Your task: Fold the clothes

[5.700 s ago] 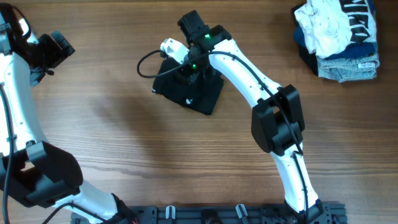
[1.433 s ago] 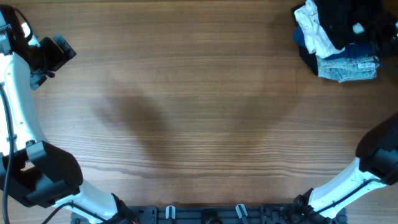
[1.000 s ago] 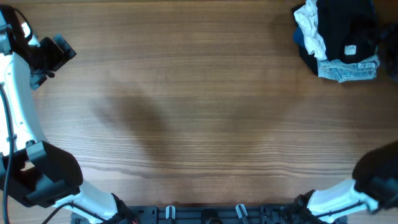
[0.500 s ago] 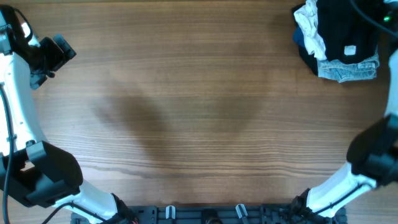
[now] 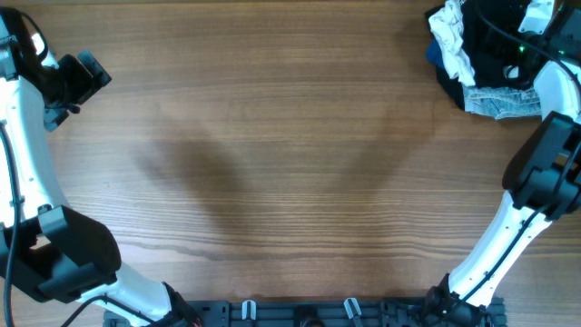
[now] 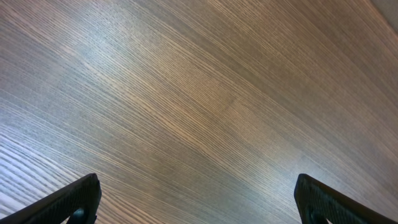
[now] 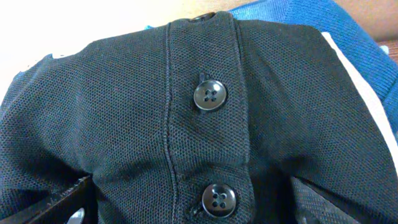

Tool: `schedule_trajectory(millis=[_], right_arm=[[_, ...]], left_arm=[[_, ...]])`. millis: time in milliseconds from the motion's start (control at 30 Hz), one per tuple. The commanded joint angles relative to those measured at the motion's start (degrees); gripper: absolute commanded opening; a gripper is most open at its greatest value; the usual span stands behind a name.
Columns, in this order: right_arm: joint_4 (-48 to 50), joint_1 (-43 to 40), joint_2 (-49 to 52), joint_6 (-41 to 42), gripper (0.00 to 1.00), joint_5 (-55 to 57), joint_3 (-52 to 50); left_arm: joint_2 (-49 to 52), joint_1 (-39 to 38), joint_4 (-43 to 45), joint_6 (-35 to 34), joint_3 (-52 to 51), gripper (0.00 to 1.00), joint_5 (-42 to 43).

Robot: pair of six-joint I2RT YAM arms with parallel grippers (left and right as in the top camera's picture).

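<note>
The right hand [image 7: 196, 204] hung with its two fingers spread wide and gripping nothing, directly over the black garment [image 7: 118, 118]. The garment's knit cloth filled the space between and beneath the fingertips [image 7: 59, 202]. Whether the tips pressed on the cloth could not be told.

From the wrist camera, the garment's placket [image 7: 205, 143] ran straight up the middle between the fingers. One dark button [image 7: 210, 96] sat ahead of the hand and a second button [image 7: 217, 200] lay almost level with the tips. Blue cloth [image 7: 348, 37] and a white band [image 7: 365, 106] showed past the garment's edge toward the right of that view.

Seen from overhead, the garment lay bunched on top of a heap [image 5: 454, 86] of other clothes in the far right corner of the worktop [image 5: 290, 163]. A crumpled white garment [image 5: 449, 32] lay against its left side, and pale denim [image 5: 508, 100] stuck out under its near edge. The right arm [image 5: 508, 236] rose from the near edge of the worktop and bent over the heap, hiding part of the garment.

Across the worktop, well apart from the clothes, the left hand [image 5: 86, 77] was held by the far left edge. Its fingers were likewise wide open and empty above bare wood grain.
</note>
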Motion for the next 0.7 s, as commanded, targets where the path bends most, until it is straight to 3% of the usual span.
schedule_trajectory(millis=[0, 167, 400, 667], right_arm=[[-4.37, 0.52, 7.58, 0.90, 0.94, 2.49, -4.94], [-7.56, 0.39, -3.80, 0.31, 0.99, 2.56, -4.55], [-9.35, 0.39, -29.20, 0.42, 1.00, 2.75, -4.39], [-10.80, 0.42, -36.41, 0.37, 1.00, 2.71, -4.52]], left_arm=[[0.76, 0.15, -0.24, -0.11, -0.15, 1.00, -0.33], [0.76, 0.15, -0.24, -0.11, -0.15, 1.00, -0.31], [0.76, 0.15, -0.22, -0.09, -0.15, 1.00, -0.33], [0.76, 0.15, -0.22, -0.11, -0.15, 1.00, -0.33]])
